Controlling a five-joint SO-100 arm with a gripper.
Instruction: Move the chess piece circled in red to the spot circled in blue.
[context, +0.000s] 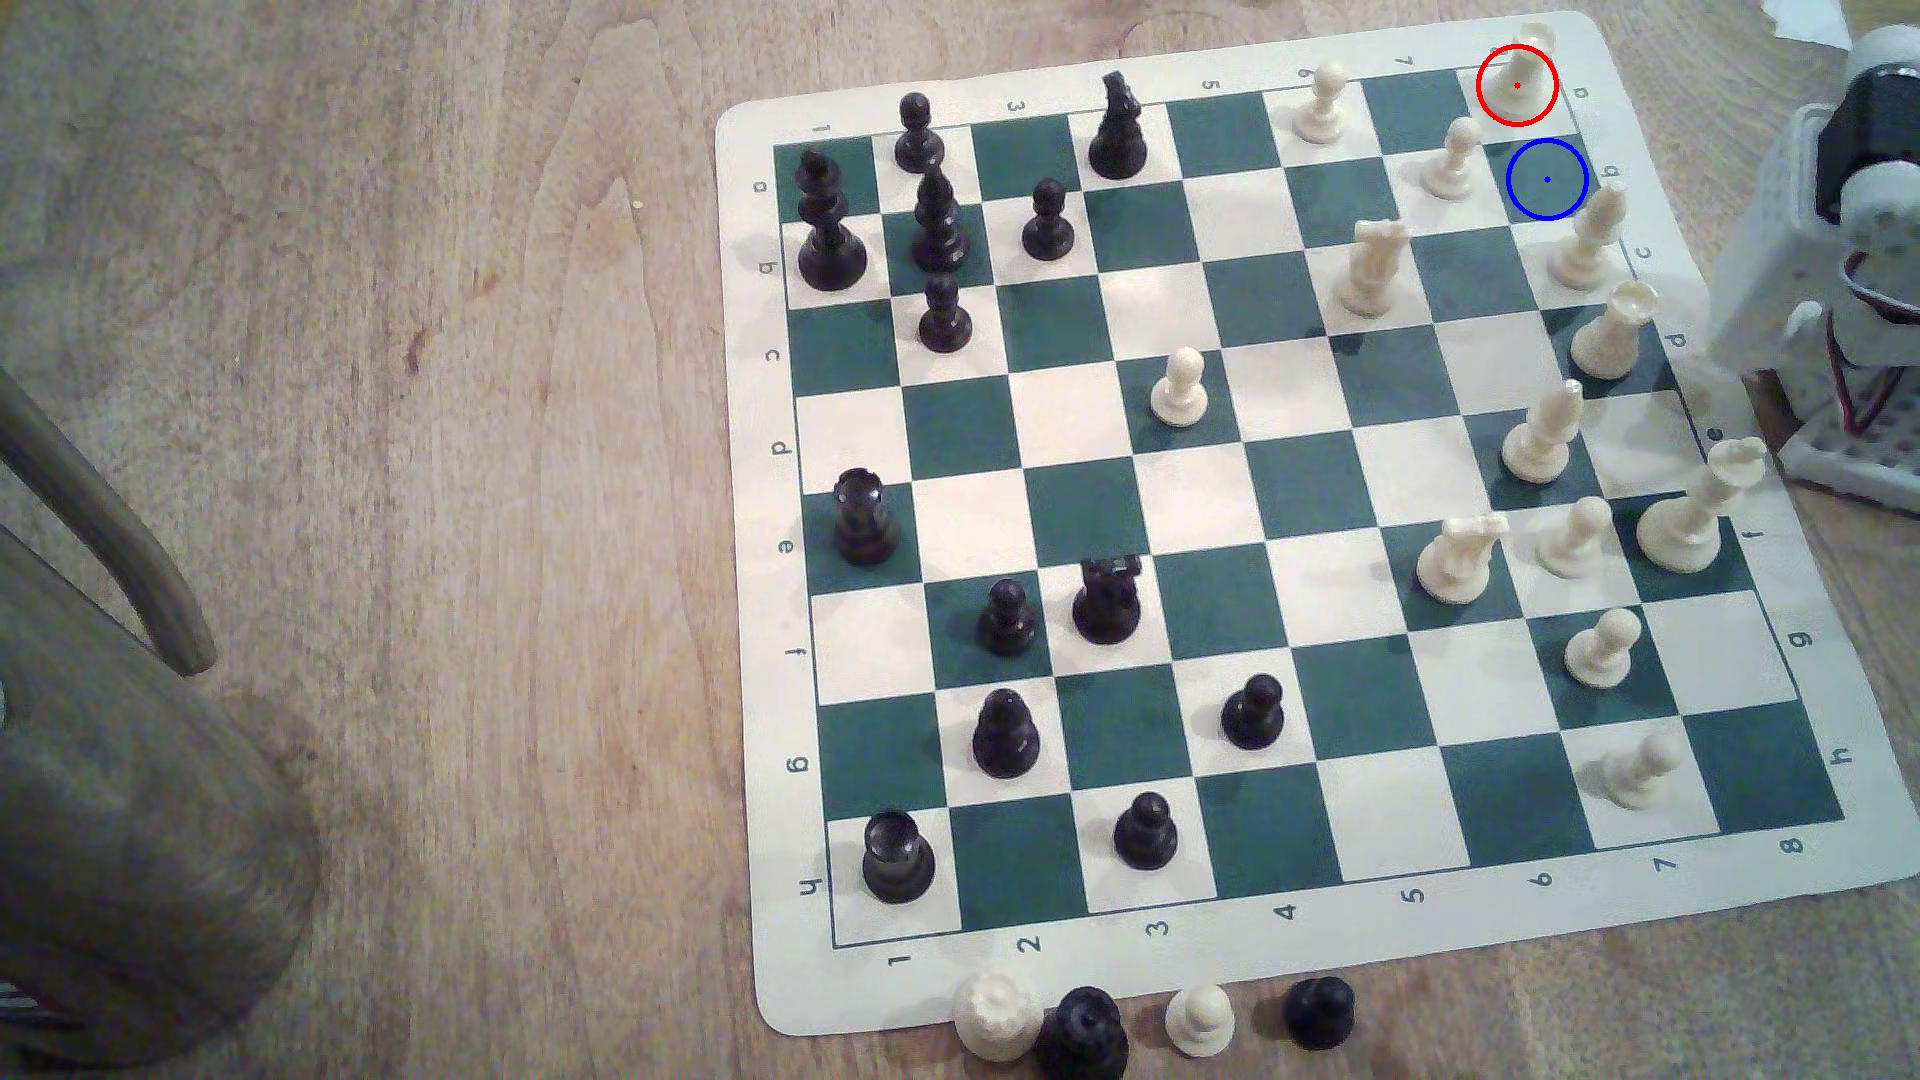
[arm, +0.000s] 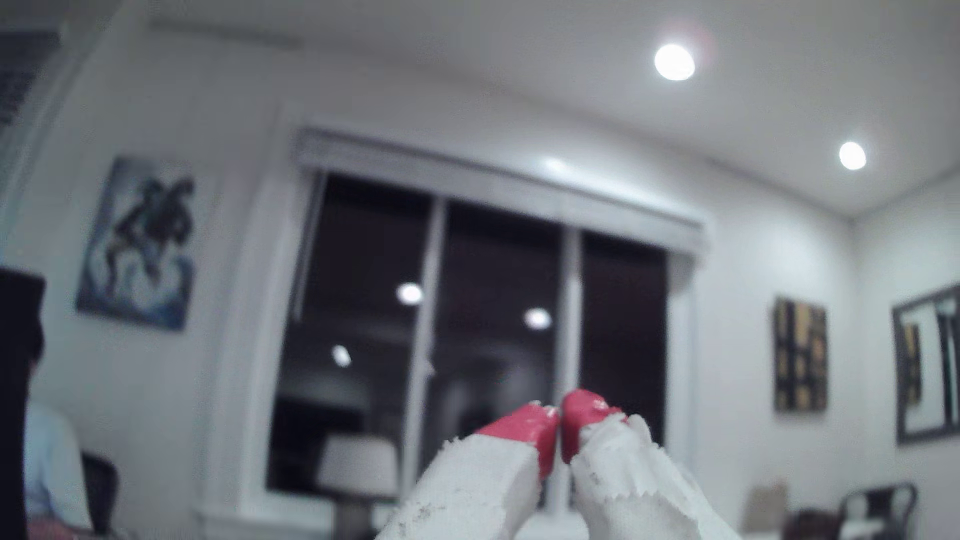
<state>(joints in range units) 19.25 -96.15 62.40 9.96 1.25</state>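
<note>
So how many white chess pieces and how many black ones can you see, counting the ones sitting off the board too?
White pieces: 15 (13 on the board, 2 off it)
Black pieces: 15 (13 on the board, 2 off it)
Total: 30

Cream rook (context: 1520, 71) upright on red-ringed corner square; blue-ringed green square (context: 1547, 180) adjacent, empty.

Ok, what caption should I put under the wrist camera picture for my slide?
The robot's red-tipped hand, shut and holding nothing, points at a dark window.
</note>
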